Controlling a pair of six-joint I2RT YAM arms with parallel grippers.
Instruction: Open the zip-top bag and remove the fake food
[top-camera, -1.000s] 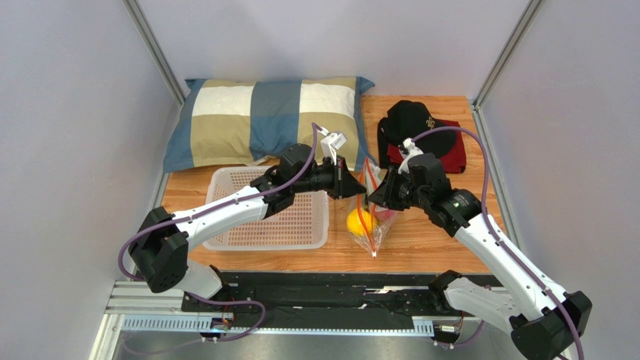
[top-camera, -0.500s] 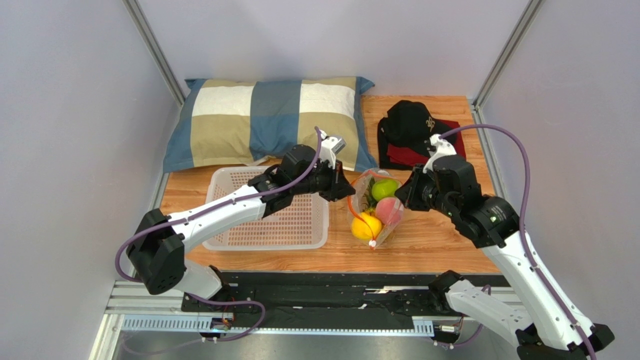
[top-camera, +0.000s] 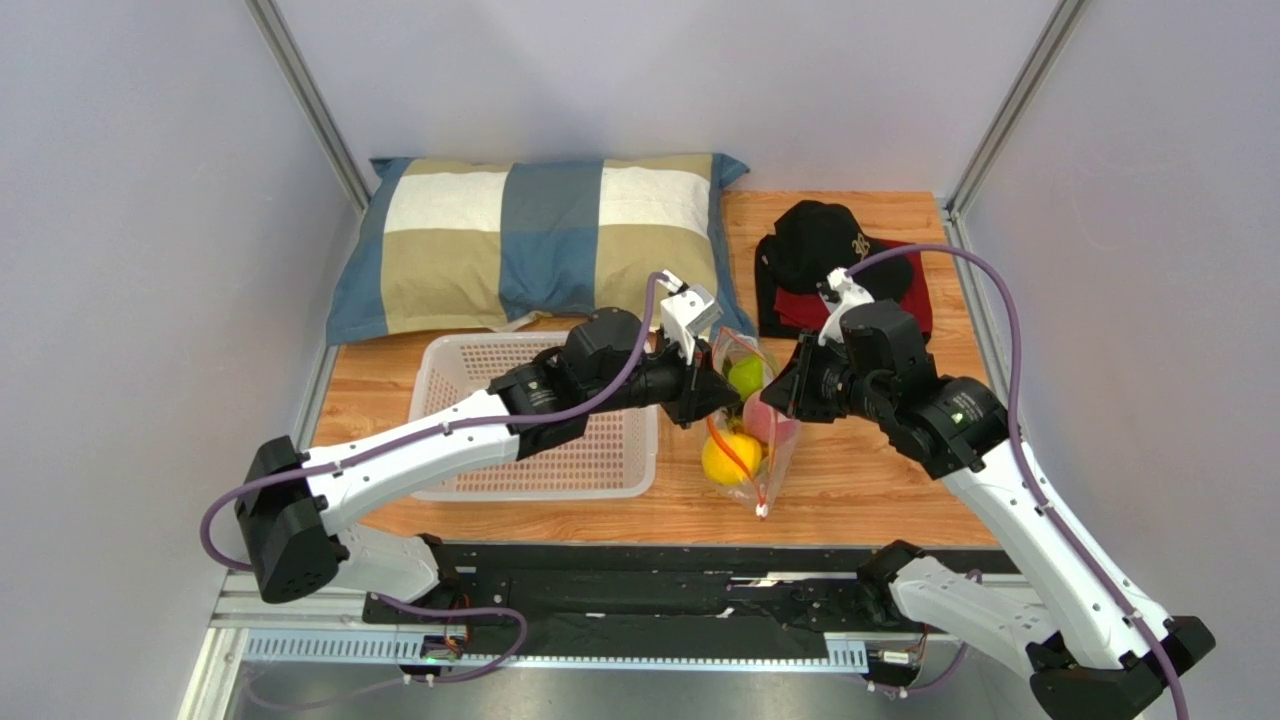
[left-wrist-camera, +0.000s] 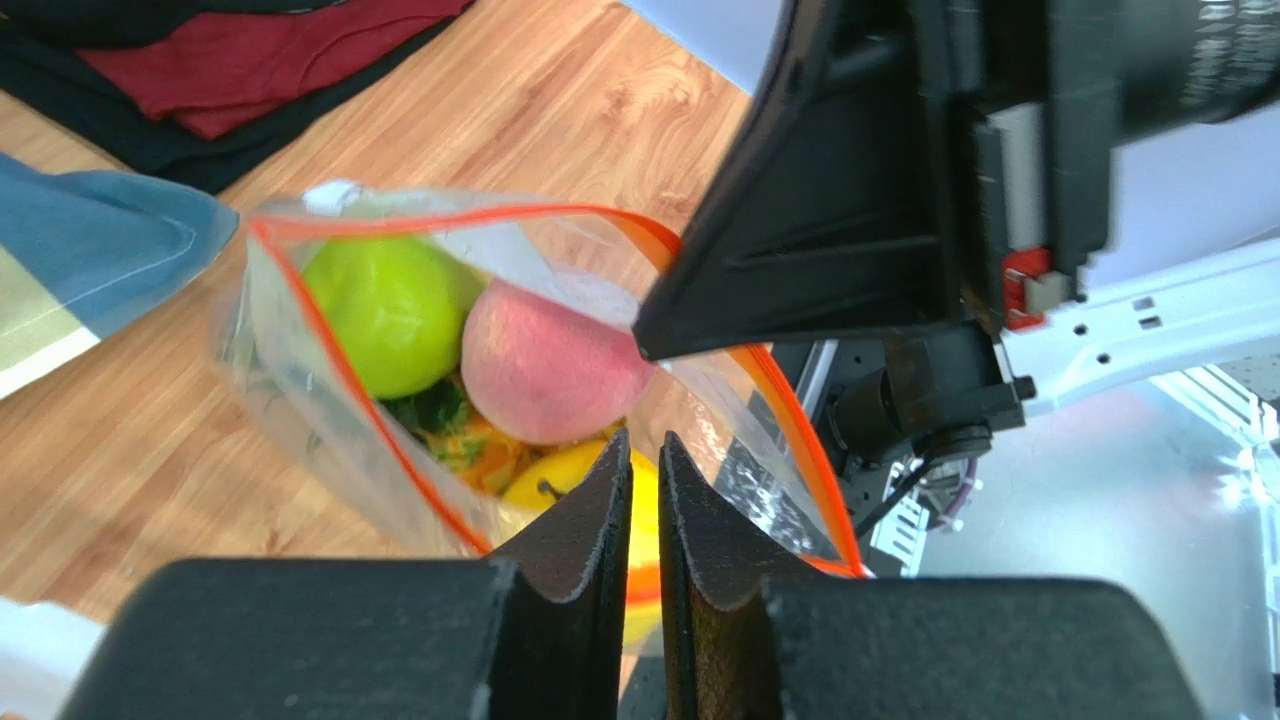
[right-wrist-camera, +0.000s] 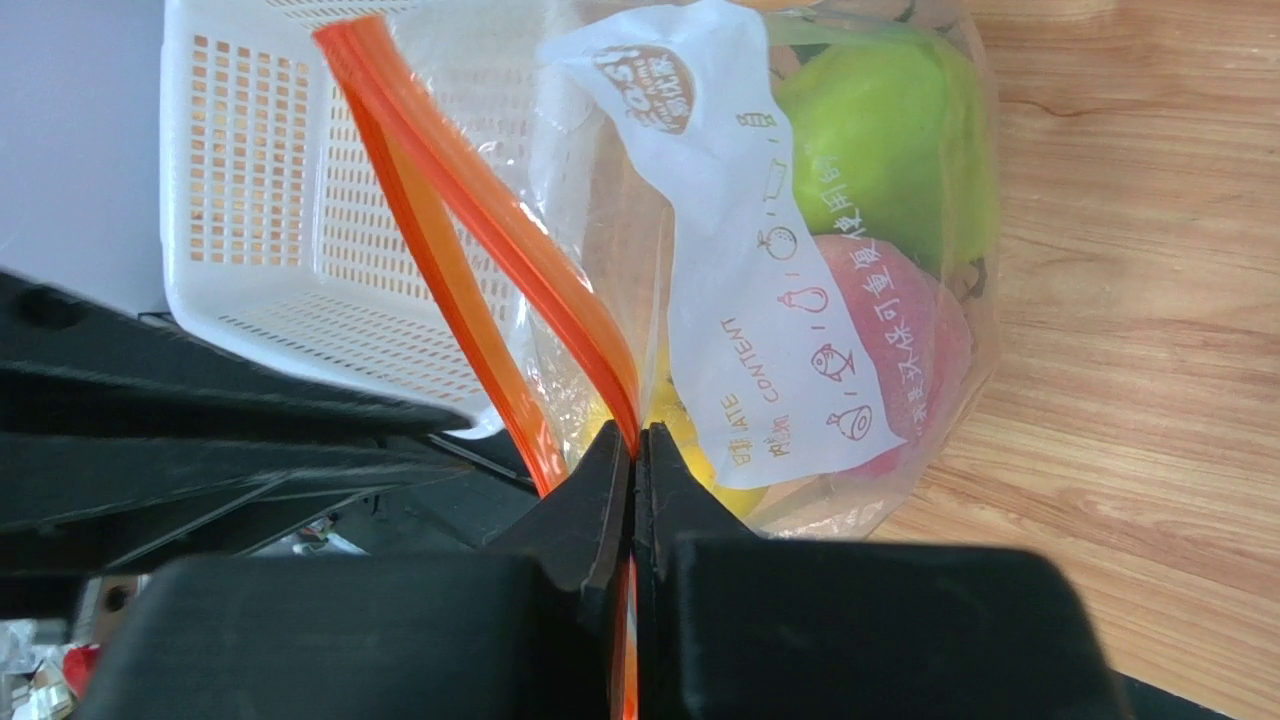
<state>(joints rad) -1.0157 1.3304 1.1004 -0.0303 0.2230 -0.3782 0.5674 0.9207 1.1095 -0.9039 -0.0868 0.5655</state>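
The zip-top bag stands on the wood between my two grippers with its orange-rimmed mouth spread open. Inside is the fake food: a green apple, a pink peach, a yellow citrus and an orange pineapple with green leaves. My right gripper is shut on the bag's orange zip strip, beside the white label. My left gripper hovers over the near rim. Its jaws stand a narrow slit apart, and nothing is pinched between them.
A white perforated basket lies just left of the bag, under my left arm. A checked pillow fills the back left. A black cap on red cloth sits at the back right. The table's front edge is close in front of the bag.
The bag was already standing between both grippers with its mouth spread. My right gripper closed on the zip strip. My left gripper rose a little and its jaws parted slightly.
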